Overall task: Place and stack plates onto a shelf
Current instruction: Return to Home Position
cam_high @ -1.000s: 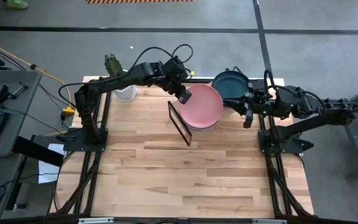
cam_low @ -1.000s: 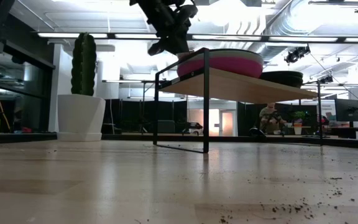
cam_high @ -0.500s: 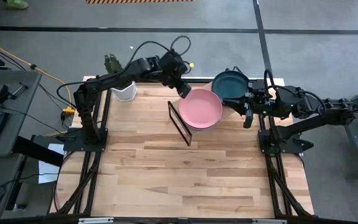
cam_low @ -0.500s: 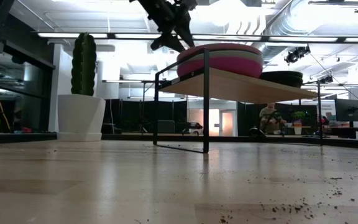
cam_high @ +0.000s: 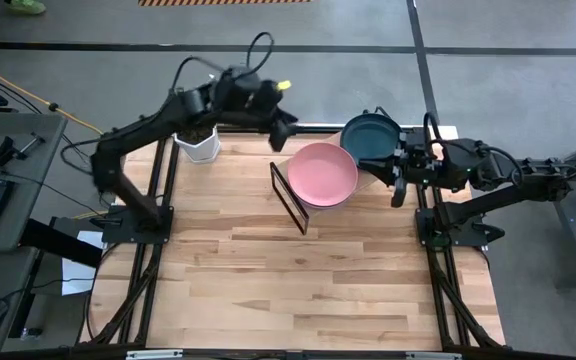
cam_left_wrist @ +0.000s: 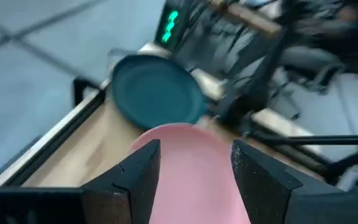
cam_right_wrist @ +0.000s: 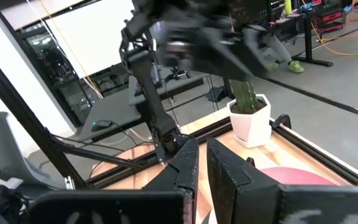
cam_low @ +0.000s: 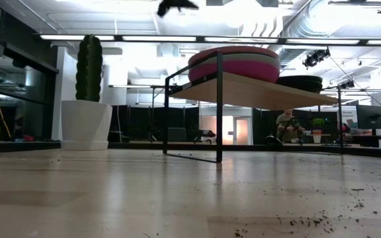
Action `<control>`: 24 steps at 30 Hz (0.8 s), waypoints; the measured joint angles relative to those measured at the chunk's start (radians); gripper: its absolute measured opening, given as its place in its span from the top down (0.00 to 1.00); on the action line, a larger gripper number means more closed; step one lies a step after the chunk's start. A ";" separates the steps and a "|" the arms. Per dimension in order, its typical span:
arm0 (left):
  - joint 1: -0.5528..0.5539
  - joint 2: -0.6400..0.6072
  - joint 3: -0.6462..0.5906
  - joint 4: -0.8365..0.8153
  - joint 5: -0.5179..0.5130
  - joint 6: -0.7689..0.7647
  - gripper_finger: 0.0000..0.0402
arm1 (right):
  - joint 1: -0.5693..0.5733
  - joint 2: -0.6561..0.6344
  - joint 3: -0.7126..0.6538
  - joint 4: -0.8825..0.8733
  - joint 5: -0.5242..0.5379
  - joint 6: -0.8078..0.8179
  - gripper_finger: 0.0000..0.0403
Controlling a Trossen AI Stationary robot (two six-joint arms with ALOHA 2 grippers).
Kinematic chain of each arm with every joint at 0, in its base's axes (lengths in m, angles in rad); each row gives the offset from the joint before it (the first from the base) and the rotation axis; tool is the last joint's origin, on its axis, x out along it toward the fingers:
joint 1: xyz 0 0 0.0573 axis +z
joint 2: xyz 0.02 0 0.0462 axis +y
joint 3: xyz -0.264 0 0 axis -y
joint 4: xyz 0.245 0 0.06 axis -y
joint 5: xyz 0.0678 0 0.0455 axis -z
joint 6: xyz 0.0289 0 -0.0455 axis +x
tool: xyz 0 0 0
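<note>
A light pink plate (cam_high: 323, 173) tops a stack on the shelf (cam_low: 256, 90). In the low view a magenta plate (cam_low: 243, 68) lies under the light pink plate (cam_low: 233, 51). Dark green plates (cam_high: 371, 137) sit on the shelf's right part. My left gripper (cam_high: 283, 132) hangs open, high above the table, up and to the far left of the pink plate (cam_left_wrist: 191, 168), touching nothing. My right gripper (cam_high: 398, 188) waits shut at the table's right edge, beside the dark plates.
A white pot with a cactus (cam_high: 200, 146) stands at the table's far left corner, under my left arm. The wooden tabletop (cam_high: 298, 290) lies bare on the near side of the shelf. In the low view a person (cam_low: 284, 125) sits far behind.
My left gripper has opened and let go of the light pink plate's left rim. It has then risen and drawn back toward the table's far left. The plate stays level on top of the stack.
</note>
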 joint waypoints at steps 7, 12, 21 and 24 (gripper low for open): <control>-0.253 -0.305 -0.424 0.427 -0.202 -0.057 0.55 | 0.000 0.000 0.000 -0.037 0.000 0.004 0.96; -0.481 -0.521 -0.713 0.714 -0.355 -0.063 0.55 | 0.000 0.000 0.000 -0.029 0.000 0.008 0.96; -0.705 -0.715 -0.908 0.831 -0.624 0.035 0.55 | 0.000 0.000 0.000 0.001 0.000 0.001 0.96; -0.708 -0.740 -0.908 0.835 -0.623 0.054 0.55 | 0.000 0.000 0.000 0.001 0.000 0.001 0.96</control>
